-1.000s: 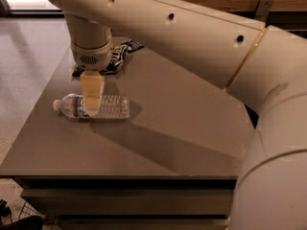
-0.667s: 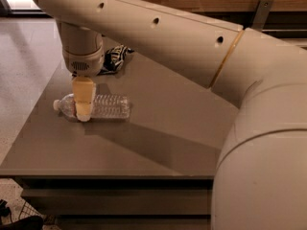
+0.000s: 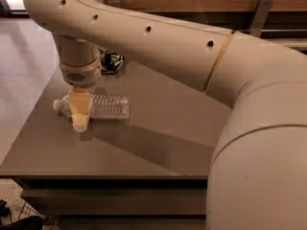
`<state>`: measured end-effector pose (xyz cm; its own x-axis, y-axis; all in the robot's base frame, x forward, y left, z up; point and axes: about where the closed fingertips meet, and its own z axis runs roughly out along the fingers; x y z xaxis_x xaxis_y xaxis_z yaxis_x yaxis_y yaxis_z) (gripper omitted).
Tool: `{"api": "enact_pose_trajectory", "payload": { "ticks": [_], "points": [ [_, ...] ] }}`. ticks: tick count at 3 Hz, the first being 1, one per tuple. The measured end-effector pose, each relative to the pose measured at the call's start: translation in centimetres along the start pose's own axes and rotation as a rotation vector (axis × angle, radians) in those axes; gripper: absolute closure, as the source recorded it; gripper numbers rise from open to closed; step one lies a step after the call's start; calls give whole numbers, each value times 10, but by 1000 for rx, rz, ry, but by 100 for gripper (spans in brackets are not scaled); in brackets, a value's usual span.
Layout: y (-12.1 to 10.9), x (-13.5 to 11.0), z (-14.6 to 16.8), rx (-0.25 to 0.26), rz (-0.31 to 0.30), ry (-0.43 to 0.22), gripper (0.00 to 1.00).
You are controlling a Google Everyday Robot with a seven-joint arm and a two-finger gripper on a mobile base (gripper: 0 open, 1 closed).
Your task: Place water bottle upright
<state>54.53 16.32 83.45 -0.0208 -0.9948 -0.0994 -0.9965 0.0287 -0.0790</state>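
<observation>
The water bottle (image 3: 109, 107) lies on its side on the grey table (image 3: 158, 147), near the left edge, with its white cap (image 3: 56, 104) pointing left. It is clear and ribbed. My gripper (image 3: 79, 118) hangs straight down from the wrist and sits at the bottle's neck end, just right of the cap. Its yellowish part covers the bottle's shoulder, so that stretch of the bottle is hidden. The bottle rests on the table top.
A crumpled dark snack wrapper (image 3: 111, 61) lies at the table's back, behind the wrist. My large beige arm (image 3: 201, 56) spans the view above the table's right half. The table's left edge is close to the cap, with floor (image 3: 24, 66) beyond.
My gripper has moved left along the bottle toward the cap end and come down lower. The bottle has stayed lying where it was.
</observation>
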Motion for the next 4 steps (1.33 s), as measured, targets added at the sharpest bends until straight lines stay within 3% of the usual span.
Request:
{"api": "enact_pose_trajectory", "payload": {
  "ticks": [1,2,4],
  "points": [
    [5,7,14,-21,34,43,12],
    [7,12,16,-15,59,70,42],
    [6,10,14,-15,58,66,88]
  ]
}}
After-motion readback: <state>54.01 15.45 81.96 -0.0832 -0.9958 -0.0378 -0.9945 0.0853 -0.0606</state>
